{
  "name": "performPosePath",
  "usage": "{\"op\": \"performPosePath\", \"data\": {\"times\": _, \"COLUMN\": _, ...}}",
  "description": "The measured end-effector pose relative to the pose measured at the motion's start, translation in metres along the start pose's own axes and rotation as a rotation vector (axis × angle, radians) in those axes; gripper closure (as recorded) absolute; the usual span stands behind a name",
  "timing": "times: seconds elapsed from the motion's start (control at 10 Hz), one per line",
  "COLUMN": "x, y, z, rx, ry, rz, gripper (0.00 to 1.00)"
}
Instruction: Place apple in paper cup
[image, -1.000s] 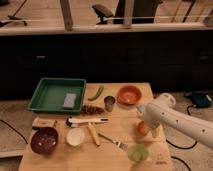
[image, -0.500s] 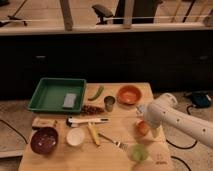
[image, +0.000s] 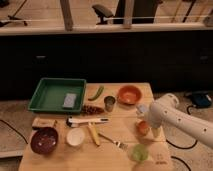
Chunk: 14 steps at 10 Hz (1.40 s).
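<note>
The apple (image: 143, 127), small and orange-red, sits on the wooden table (image: 60, 157) at the right side. My gripper (image: 145, 121) is at the end of the white arm (image: 180, 121) and hangs right over the apple, around it or touching it. The paper cup (image: 75, 137), white with a cream inside, stands left of centre near the front, well to the left of the apple and the gripper.
A green tray (image: 52, 95) holds a grey sponge (image: 69, 100) at the back left. An orange bowl (image: 129, 94), a metal cup (image: 109, 103), a green pepper (image: 96, 93), a dark bowl (image: 44, 140), a banana (image: 93, 133), a fork (image: 113, 142) and a translucent green cup (image: 139, 153) stand around.
The arm and gripper have shifted slightly over the apple; nothing else has moved.
</note>
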Motion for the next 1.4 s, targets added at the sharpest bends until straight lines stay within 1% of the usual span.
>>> {"op": "performPosePath", "data": {"times": 0.1, "x": 0.001, "y": 0.000, "z": 0.001, "rx": 0.001, "ry": -0.001, "rz": 0.001, "gripper": 0.21}}
{"op": "performPosePath", "data": {"times": 0.2, "x": 0.002, "y": 0.001, "z": 0.001, "rx": 0.004, "ry": -0.002, "rz": 0.003, "gripper": 0.25}}
{"op": "performPosePath", "data": {"times": 0.3, "x": 0.004, "y": 0.002, "z": 0.001, "rx": 0.005, "ry": -0.002, "rz": 0.003, "gripper": 0.33}}
{"op": "performPosePath", "data": {"times": 0.4, "x": 0.004, "y": 0.003, "z": 0.002, "rx": 0.005, "ry": -0.004, "rz": 0.003, "gripper": 0.36}}
{"op": "performPosePath", "data": {"times": 0.5, "x": 0.004, "y": 0.003, "z": 0.002, "rx": 0.006, "ry": -0.006, "rz": 0.002, "gripper": 0.42}}
{"op": "performPosePath", "data": {"times": 0.6, "x": 0.005, "y": 0.004, "z": 0.002, "rx": 0.007, "ry": -0.006, "rz": 0.003, "gripper": 0.52}}
{"op": "performPosePath", "data": {"times": 0.8, "x": 0.005, "y": 0.006, "z": 0.002, "rx": 0.007, "ry": -0.007, "rz": 0.004, "gripper": 0.69}}
{"op": "performPosePath", "data": {"times": 0.9, "x": 0.004, "y": 0.005, "z": 0.002, "rx": 0.009, "ry": -0.008, "rz": 0.003, "gripper": 0.79}}
{"op": "performPosePath", "data": {"times": 1.0, "x": 0.002, "y": 0.005, "z": 0.000, "rx": 0.014, "ry": -0.005, "rz": 0.000, "gripper": 0.90}}
{"op": "performPosePath", "data": {"times": 1.1, "x": 0.002, "y": 0.004, "z": -0.011, "rx": 0.023, "ry": 0.007, "rz": -0.005, "gripper": 0.99}}
{"op": "performPosePath", "data": {"times": 1.2, "x": 0.001, "y": 0.001, "z": -0.025, "rx": 0.030, "ry": 0.013, "rz": -0.007, "gripper": 1.00}}
{"op": "performPosePath", "data": {"times": 1.4, "x": -0.002, "y": 0.000, "z": -0.040, "rx": 0.030, "ry": 0.021, "rz": -0.015, "gripper": 1.00}}
